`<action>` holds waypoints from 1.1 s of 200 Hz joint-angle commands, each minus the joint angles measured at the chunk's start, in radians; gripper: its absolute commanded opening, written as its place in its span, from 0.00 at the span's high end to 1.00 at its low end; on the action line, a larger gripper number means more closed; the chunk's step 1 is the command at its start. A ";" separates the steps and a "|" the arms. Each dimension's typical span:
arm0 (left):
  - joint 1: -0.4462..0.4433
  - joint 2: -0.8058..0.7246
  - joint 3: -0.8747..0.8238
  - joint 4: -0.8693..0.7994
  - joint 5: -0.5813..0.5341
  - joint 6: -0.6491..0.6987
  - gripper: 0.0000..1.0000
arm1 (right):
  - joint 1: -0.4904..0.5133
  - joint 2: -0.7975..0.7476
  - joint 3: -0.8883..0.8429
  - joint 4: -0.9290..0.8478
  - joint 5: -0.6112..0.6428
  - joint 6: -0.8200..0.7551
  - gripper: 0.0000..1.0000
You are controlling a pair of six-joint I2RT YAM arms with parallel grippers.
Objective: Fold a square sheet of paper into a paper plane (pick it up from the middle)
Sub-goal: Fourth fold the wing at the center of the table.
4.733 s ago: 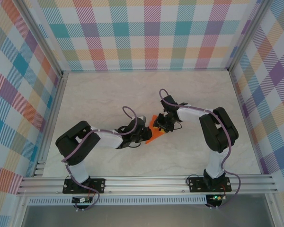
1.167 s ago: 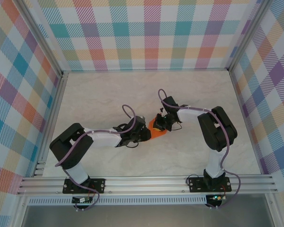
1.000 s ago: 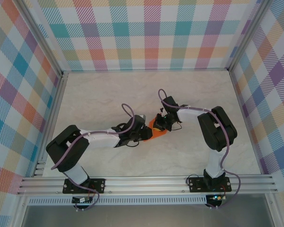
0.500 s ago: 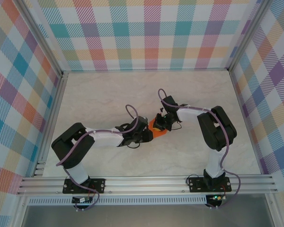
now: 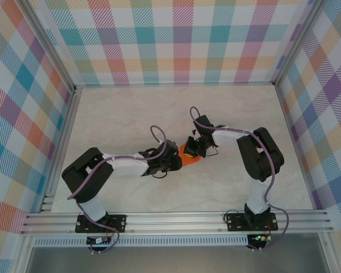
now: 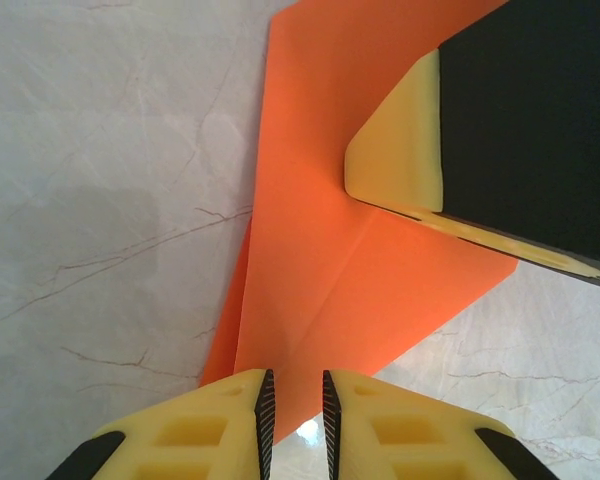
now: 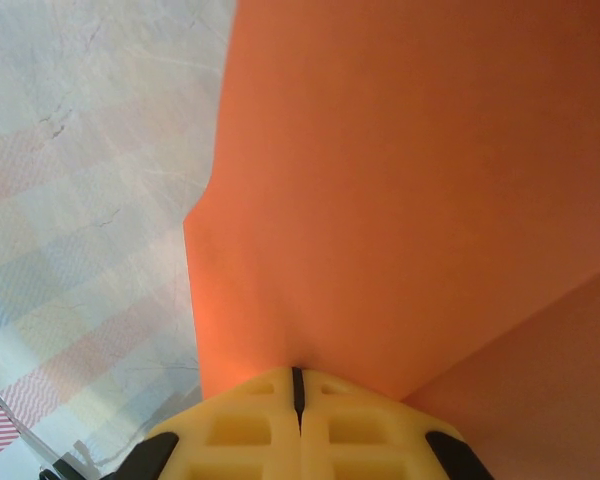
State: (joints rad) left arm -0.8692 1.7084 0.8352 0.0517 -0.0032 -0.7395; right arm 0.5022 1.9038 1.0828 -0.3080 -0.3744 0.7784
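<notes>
The square sheet of paper (image 5: 188, 157), bright orange and folded into a small creased shape, sits between both grippers at the table's middle. My right gripper (image 5: 195, 148) is shut on its far edge; in the right wrist view the yellow fingers (image 7: 297, 385) meet on the orange paper (image 7: 400, 190). My left gripper (image 5: 178, 160) comes in from the left. In the left wrist view its jaws (image 6: 295, 405) stand a narrow gap apart, and a crease of the paper (image 6: 320, 210) runs down into that gap. The right gripper's finger (image 6: 400, 160) rests on the sheet's upper right.
Pale marble table (image 5: 131, 114) with bare room all around the paper. Aluminium rails run along the front (image 5: 176, 219) and the left side (image 5: 62, 148). Plaid walls enclose the back and sides.
The left gripper is still about where it was, but the left elbow has shifted. The visible paper looks smaller and more bunched. The right arm has stayed put.
</notes>
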 commanded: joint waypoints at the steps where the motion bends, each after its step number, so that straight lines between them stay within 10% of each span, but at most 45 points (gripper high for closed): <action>1: -0.006 0.013 0.019 -0.069 -0.054 0.012 0.77 | -0.011 0.089 -0.040 -0.103 0.206 0.013 0.98; 105: -0.007 -0.001 0.023 -0.108 -0.117 0.010 0.78 | -0.011 0.087 -0.039 -0.105 0.210 0.013 0.97; 220: -0.009 0.002 0.011 -0.014 0.057 -0.007 0.75 | -0.011 0.093 -0.040 -0.108 0.211 0.016 0.97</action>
State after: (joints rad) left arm -0.8703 1.6749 0.8402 0.0643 0.0299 -0.7425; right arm 0.5022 1.9041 1.0832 -0.3077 -0.3714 0.7822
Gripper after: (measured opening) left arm 0.248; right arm 0.046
